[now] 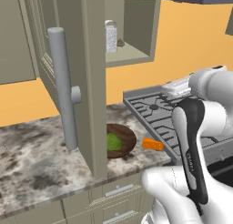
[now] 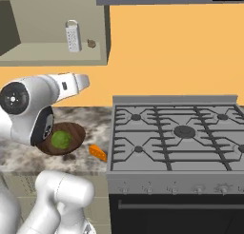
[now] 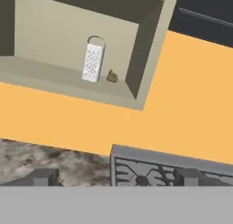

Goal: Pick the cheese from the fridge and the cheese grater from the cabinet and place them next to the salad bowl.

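The cheese grater (image 3: pixel 93 61) (image 1: pixel 110 36) (image 2: pixel 73 36) stands upright on the shelf of the open cabinet (image 3: pixel 146 59). The orange cheese (image 1: pixel 152 144) (image 2: pixel 97 152) lies on the counter just right of the salad bowl (image 1: pixel 121 140) (image 2: pixel 62 138), between the bowl and the stove. My gripper (image 3: pixel 116 177) is open with nothing between its fingers. It hovers below and in front of the cabinet and faces the grater from a distance. The white hand (image 2: pixel 71 84) hangs over the bowl's side of the counter. The fridge is out of view.
A small brown lump (image 3: pixel 112 76) sits beside the grater. The cabinet door stands swung open with its thick grey bar handle (image 1: pixel 62 87) over the marble counter (image 1: pixel 36 150). A gas stove (image 2: pixel 176 131) lies to the right; drawers (image 1: pixel 119 190) sit below the counter.
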